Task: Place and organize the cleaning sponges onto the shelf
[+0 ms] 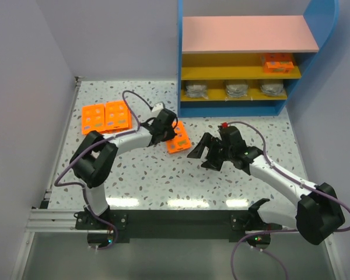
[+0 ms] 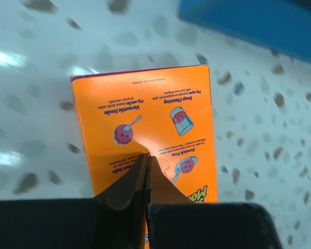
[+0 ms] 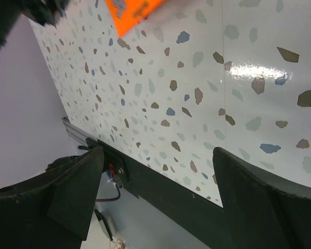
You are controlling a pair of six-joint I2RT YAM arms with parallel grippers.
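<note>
An orange cleaning sponge pack lies face-up on the speckled table just left of centre, also seen as the orange pack from above. My left gripper is shut, its tips together over the pack's printed face with nothing between them; whether they touch it I cannot tell. Two more orange packs lie side by side at the far left. My right gripper hangs open and empty to the right of the pack. The shelf holds orange packs on its upper yellow board and three grey pads on the lower one.
The shelf's blue base is close beyond the pack in the left wrist view. The right wrist view looks past its wide-apart fingers at the table's near edge rail, with the pack's corner at the top.
</note>
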